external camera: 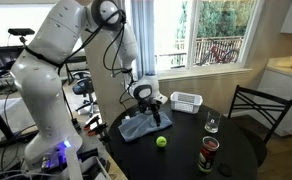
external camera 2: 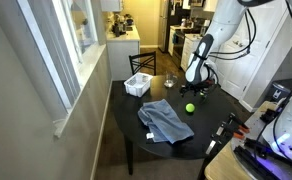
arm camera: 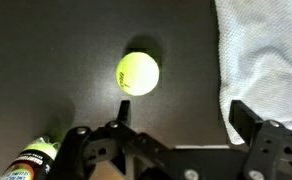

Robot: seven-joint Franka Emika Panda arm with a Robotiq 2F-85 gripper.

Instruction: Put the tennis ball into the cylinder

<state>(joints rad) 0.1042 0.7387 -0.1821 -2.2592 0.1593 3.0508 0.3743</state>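
The tennis ball [arm camera: 137, 73] is a small yellow-green ball lying on the dark round table, also seen in both exterior views [external camera: 161, 142] [external camera 2: 189, 107]. The cylinder [external camera: 209, 152] is a short dark can with red markings, standing upright near the table's front edge, well apart from the ball. Part of it shows at the wrist view's bottom-left corner [arm camera: 31, 160]. My gripper [arm camera: 181, 115] is open and empty. It hovers above the table [external camera: 151, 102] [external camera 2: 196, 85], with the ball just beyond and to one side of the fingertips.
A crumpled grey-blue cloth [external camera: 141, 126] [external camera 2: 164, 120] [arm camera: 261, 60] lies next to the ball. A white slotted basket [external camera: 186, 101] [external camera 2: 138, 85] and a clear drinking glass [external camera: 212, 124] also stand on the table [external camera: 236, 150]. A black chair [external camera: 261, 108] is beside it.
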